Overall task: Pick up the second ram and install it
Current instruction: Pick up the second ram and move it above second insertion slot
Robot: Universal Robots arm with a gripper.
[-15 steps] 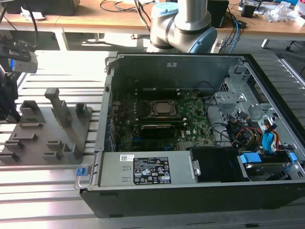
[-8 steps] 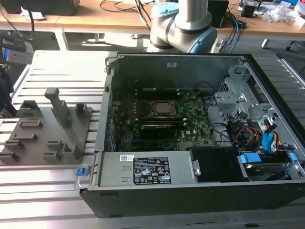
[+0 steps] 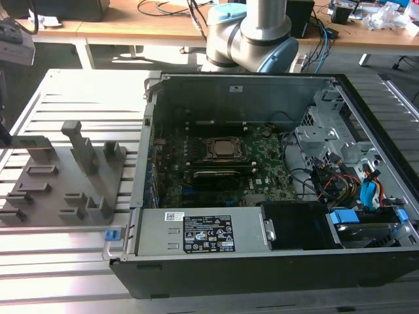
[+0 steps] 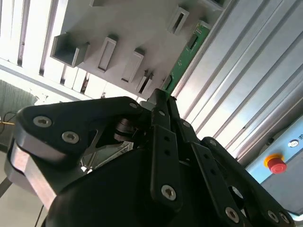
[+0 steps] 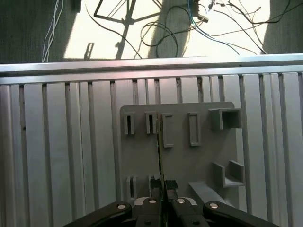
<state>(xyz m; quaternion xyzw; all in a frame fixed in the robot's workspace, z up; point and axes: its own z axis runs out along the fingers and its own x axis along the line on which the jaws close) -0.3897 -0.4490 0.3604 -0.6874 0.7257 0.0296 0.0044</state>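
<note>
The second ram [image 4: 182,60] is a slim green board that sticks out from between the black fingertips of my gripper [image 4: 161,96], which is shut on it. In the first wrist view the ram [image 5: 159,146] shows edge-on as a thin line running out from the gripper [image 5: 163,185]. It hangs over the grey holder plate [image 5: 199,161] and its slotted blocks. The open computer case [image 3: 262,85] with the green motherboard [image 3: 268,163] and the CPU socket [image 3: 224,148] lies at the exterior view's right, apart from the holder plate [image 3: 65,190].
The holder plate rests on a ribbed aluminium table [image 5: 57,156]. A dark long module [image 3: 216,176] sits just in front of the CPU socket. The power supply [image 3: 200,232], drive bays and loose cables [image 3: 340,186] crowd the case. A red stop button [image 4: 276,164] sits on a blue panel. Cables [image 5: 156,28] lie on the floor.
</note>
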